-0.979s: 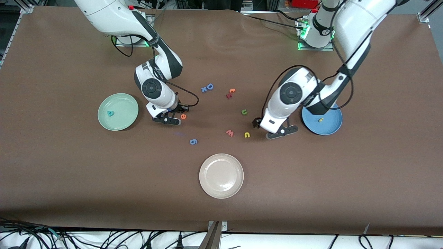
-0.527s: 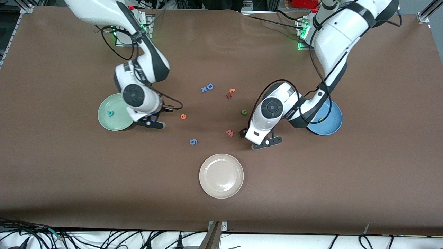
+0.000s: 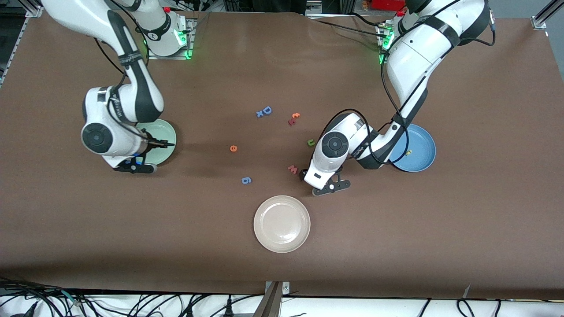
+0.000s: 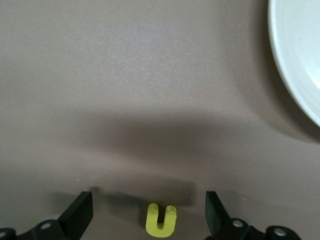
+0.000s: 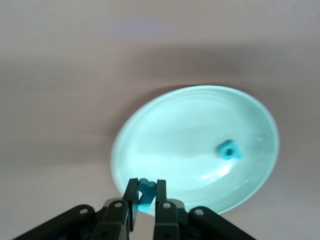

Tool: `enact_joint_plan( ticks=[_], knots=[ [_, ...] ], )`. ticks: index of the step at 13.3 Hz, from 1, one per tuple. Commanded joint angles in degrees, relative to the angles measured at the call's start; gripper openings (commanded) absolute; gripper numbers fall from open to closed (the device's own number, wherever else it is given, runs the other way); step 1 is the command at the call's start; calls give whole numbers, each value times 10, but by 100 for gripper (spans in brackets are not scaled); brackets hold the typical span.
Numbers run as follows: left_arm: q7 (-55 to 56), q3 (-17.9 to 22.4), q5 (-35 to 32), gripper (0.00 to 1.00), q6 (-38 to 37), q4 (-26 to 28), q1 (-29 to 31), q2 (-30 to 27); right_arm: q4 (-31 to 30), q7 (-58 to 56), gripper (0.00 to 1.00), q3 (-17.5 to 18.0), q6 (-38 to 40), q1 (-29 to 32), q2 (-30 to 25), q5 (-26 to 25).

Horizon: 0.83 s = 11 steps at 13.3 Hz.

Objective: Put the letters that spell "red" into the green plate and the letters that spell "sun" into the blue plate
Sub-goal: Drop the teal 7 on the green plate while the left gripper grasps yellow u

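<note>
My right gripper (image 5: pixel 146 187) is shut on a small teal letter (image 5: pixel 145 194) and hangs over the rim of the green plate (image 5: pixel 195 125). A second teal letter (image 5: pixel 230 149) lies in that plate. In the front view my right gripper (image 3: pixel 132 167) covers part of the green plate (image 3: pixel 166 132). My left gripper (image 4: pixel 148 206) is open just above the table, with a yellow "u" shape (image 4: pixel 161 220) between its fingers, untouched. My left gripper (image 3: pixel 329 186) hides that letter from the front. The blue plate (image 3: pixel 424 162) holds a yellow letter (image 3: pixel 408 152). An orange "e" (image 3: pixel 233 148) and an olive "u" (image 3: pixel 310 142) lie on the table.
A cream plate (image 3: pixel 282 223) sits near the front camera and shows at the edge of the left wrist view (image 4: pixel 295 60). A pink "w" (image 3: pixel 292 169) lies beside my left gripper. A blue "6" (image 3: pixel 246 180), a blue "D" (image 3: pixel 266 110) and red letters (image 3: pixel 294 118) lie mid-table.
My right gripper has swung from beside the orange "e" to the green plate's rim, staying shut. My left gripper has moved from beside the blue plate to over the yellow "u" shape.
</note>
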<state>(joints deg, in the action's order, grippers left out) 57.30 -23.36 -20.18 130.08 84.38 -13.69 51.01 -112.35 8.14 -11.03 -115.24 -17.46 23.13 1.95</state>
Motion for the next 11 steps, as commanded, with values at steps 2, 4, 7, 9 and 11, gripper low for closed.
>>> enact_joint_plan(
  ticks=[2,4,7,9,11],
  knots=[
    [-82,2,-9,96,-12,-25,-2,9,-25,-22,0,-5,-15,14,27,0],
    [-93,2,-9,97,-11,-24,-3,10,-32,-36,0,-5,-30,21,43,0],
    [-105,-1,-8,97,-11,-16,-9,8,-37,-39,9,-4,-34,25,45,1],
    [-107,-1,-8,97,-12,-5,-13,8,-36,-39,76,-4,-35,25,44,1],
    [-107,-1,-9,93,-12,-3,-15,8,-31,-35,99,-3,-29,25,33,2]
  ],
)
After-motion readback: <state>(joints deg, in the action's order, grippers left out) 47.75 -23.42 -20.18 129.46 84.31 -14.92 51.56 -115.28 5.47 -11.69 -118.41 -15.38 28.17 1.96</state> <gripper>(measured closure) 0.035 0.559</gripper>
